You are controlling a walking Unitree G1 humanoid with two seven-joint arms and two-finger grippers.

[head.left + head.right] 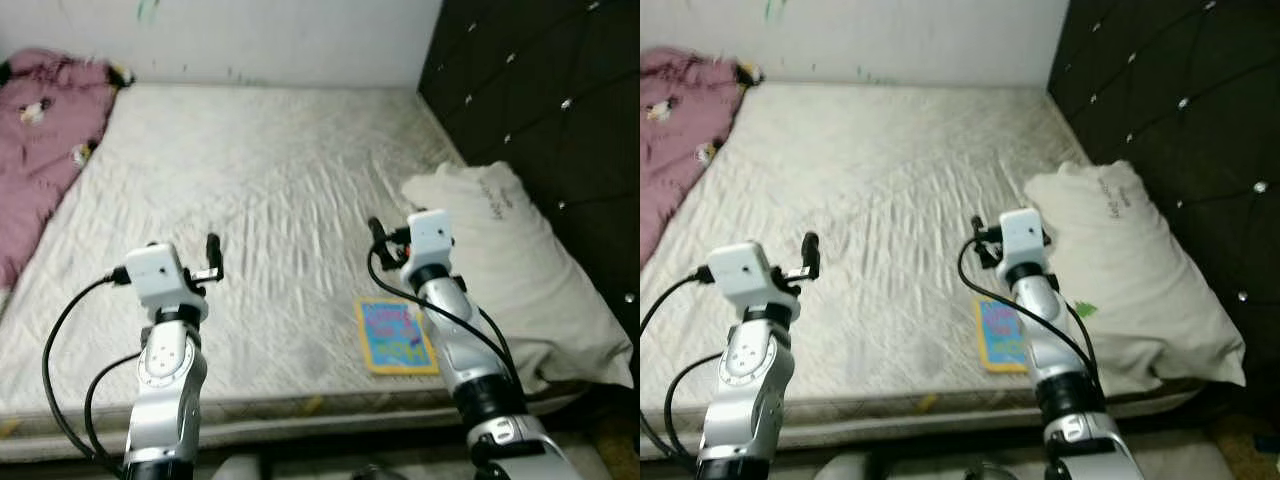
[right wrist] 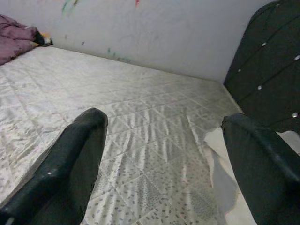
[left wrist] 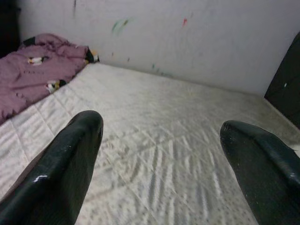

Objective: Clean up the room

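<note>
Two grippers hover over the bed (image 1: 260,200), fingers apart, holding nothing. Book (image 1: 396,336) lies flat near the mattress's front edge, just beside the right gripper (image 1: 376,232), near the pillow (image 1: 510,270). Left gripper (image 1: 212,250) is well apart from it. Purple blanket (image 1: 40,140) is bunched at the far left.

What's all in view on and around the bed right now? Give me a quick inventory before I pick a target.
mattress: one, off-white quilted, fills the middle, bare.
blanket: one, mauve with small cartoon prints, bunched at the mattress's far left edge.
pillow: one, cream, along the right side against the headboard.
book: one, yellow border with blue and pink cover, flat near the front edge, beside the pillow.
headboard: one, black tufted, on the right.
wall: white with small paint marks, behind the bed.
left gripper: black fingers open, above the mattress.
right gripper: black fingers open, above the mattress near the pillow.
</note>
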